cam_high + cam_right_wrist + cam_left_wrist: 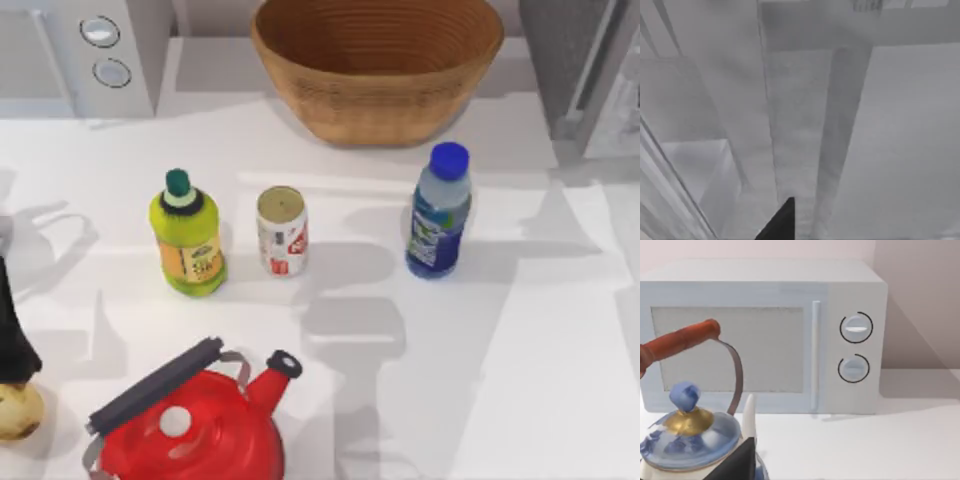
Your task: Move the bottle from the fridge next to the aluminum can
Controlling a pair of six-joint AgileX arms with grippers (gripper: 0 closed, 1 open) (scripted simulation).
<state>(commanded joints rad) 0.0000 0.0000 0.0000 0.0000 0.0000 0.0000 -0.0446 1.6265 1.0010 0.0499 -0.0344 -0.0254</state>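
Near edge of the desk (pixel 520 400): red kettle (pixel 190 430) at 7 o'clock of the aluminum can (pixel 282 231). The left arm (pixel 12 335) is parked at the desk's 9 o'clock edge. Its wrist view shows the left gripper (pixel 740 460) over a blue-and-white kettle (pixel 687 432), facing the white microwave (pixel 760 335).

Mid row: the bottle (pixel 438 212) is upright on the desk, outside the fridge (pixel 590 70), at 3 o'clock of the can, with a clear gap of bare desk between them. A yellow-green bottle (pixel 188 235) is at 9 o'clock of the can.

Handling, as judged:
- Thin clear plastic wall, so some give under squeeze is expected. Firm clamping is advised, not crushing.
- Liquid inside would make it moderately heavy.
- Tall and narrow, so it is tip-prone if pushed high or dragged.
- The label band is likely less slippery than bare plastic.
- Best hold is mid-body across the label, from the side. The cap is too small and round for a safe pinch.
- The slot at 3 o'clock of the can is free, so a short move toward 9 o'clock should close the gap.

Far row: wicker basket (pixel 378 65) at 12 o'clock, fridge at 1 o'clock of the bottle.

The right gripper (pixel 781 222) is seen against grey fridge panels, with one dark tip visible and nothing held or touched in view. Finger spacing cannot be told for either arm.
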